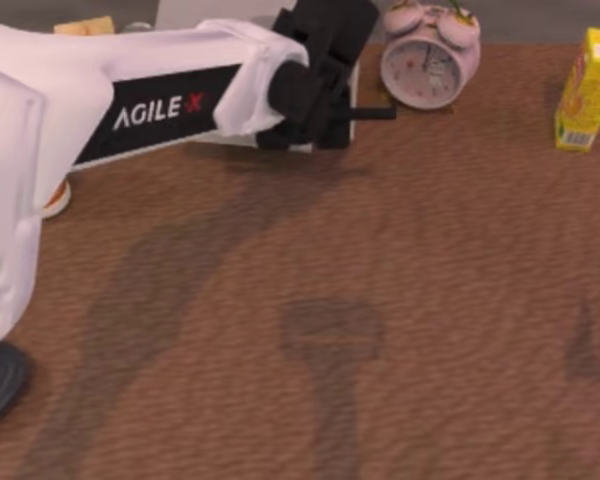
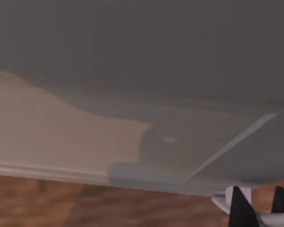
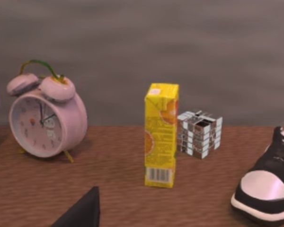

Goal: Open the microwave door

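The microwave (image 1: 208, 12) stands at the table's back edge, mostly hidden under my left arm. My left gripper (image 1: 363, 104) is at its right front corner. In the left wrist view the microwave door (image 2: 156, 71) fills the picture as a flat grey panel just above the table. There the left gripper (image 2: 260, 208) has its dark fingertips (image 2: 239, 210) a narrow gap apart, closed on a light-grey piece at the door's edge. My right gripper (image 3: 87, 210) is outside the top view, low over the table, and faces the clock and the carton.
A pink alarm clock (image 1: 430, 55) stands just right of the microwave. A yellow juice carton (image 1: 585, 90) is at the back right. The right wrist view also shows a mirrored cube (image 3: 199, 134) and a black-and-white shoe (image 3: 267, 189). A yellow object (image 1: 85, 25) sits back left.
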Robot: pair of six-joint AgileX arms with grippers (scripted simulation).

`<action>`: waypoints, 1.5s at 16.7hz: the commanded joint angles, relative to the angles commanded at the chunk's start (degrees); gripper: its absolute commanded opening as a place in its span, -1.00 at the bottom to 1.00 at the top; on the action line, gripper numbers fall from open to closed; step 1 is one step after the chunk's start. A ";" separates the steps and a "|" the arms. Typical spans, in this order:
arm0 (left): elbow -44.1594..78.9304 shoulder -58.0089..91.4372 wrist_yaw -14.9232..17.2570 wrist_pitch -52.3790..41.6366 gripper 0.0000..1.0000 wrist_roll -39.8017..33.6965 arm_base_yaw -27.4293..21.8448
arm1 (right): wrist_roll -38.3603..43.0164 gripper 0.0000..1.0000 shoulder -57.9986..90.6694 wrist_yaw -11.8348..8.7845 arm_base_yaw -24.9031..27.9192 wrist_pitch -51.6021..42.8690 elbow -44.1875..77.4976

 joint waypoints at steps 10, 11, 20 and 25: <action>-4.13 -2.81 1.76 2.70 -1.00 3.07 0.80 | 0.00 1.00 0.00 0.00 0.00 0.00 0.00; -4.13 -2.81 1.76 2.70 -1.00 3.07 0.80 | 0.00 1.00 0.00 0.00 0.00 0.00 0.00; -4.13 -2.81 1.76 2.70 -1.00 3.07 0.80 | 0.00 1.00 0.00 0.00 0.00 0.00 0.00; -4.13 -2.81 1.76 2.70 -1.00 3.07 0.80 | 0.00 1.00 0.00 0.00 0.00 0.00 0.00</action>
